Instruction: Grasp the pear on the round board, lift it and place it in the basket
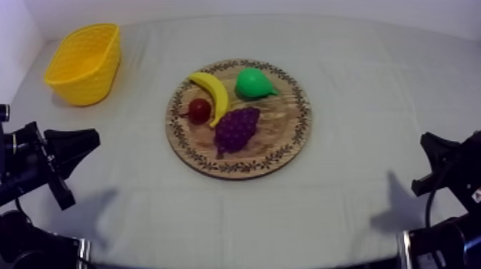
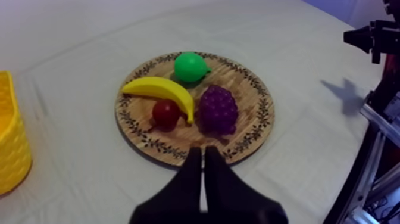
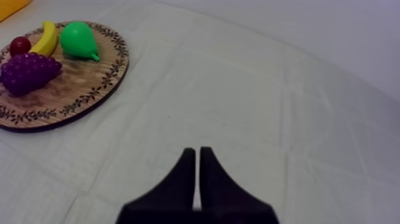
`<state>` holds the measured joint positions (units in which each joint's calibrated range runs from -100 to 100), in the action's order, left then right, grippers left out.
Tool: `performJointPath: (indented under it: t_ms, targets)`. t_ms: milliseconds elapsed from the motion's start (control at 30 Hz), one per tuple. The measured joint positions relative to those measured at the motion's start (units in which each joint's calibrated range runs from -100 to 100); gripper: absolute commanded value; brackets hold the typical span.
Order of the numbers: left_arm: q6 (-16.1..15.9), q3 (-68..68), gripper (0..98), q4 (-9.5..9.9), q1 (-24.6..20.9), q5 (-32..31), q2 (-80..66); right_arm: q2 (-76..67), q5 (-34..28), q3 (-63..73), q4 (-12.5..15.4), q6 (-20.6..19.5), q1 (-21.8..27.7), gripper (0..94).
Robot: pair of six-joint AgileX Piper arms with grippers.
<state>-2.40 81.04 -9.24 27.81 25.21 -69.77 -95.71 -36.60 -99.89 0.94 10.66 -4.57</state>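
Observation:
The green pear (image 1: 254, 84) lies on the far part of the round wooden board (image 1: 286, 125), beside the banana (image 1: 211, 93). The yellow basket (image 1: 84, 63) stands at the far left of the table, with nothing showing inside it. My left gripper (image 2: 202, 152) is shut on nothing, well above the table at the left and short of the board's near rim; from there the pear (image 2: 190, 66) lies across the board. My right gripper (image 3: 197, 152) is also shut on nothing, over bare cloth well to the right of the board (image 3: 89, 89) and the pear (image 3: 77, 40).
A small red fruit (image 1: 200, 110) and a bunch of purple grapes (image 1: 236, 129) share the board in front of the banana and pear. Open cloth surrounds the board, with a wide stretch between it and the basket.

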Motion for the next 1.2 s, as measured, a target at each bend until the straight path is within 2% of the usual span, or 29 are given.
performJointPath:
  t_ms: [133,400,500,667,767,933,1200]
  targets:
    - [2.12,-4.41,0.0,-0.19,0.46,1.5,7.34,0.0,0.0,0.0,0.0,0.04,0.0,0.4]
    - [7.73,-17.24,0.0,0.08,0.69,8.47,22.77,0.0,0.0,0.0,0.0,0.04,0.0,0.4]
    - [9.71,-22.26,0.0,1.2,1.25,10.45,28.65,0.0,0.0,0.0,0.0,0.04,0.0,0.4]
    - [13.6,-32.38,0.0,4.63,2.42,16.09,38.48,0.0,0.0,0.0,0.0,0.01,0.0,0.4]
    - [15.22,-38.67,0.0,5.59,2.5,20.63,44.46,0.0,0.0,0.0,0.0,0.01,0.0,0.4]
    - [16.84,-48.7,0.0,5.54,1.97,27.29,53.14,0.0,0.0,0.0,0.0,0.01,0.0,0.4]
    - [17.29,-65.06,0.0,3.75,1.02,36.3,66.51,0.0,0.0,0.0,0.0,0.04,0.0,0.4]
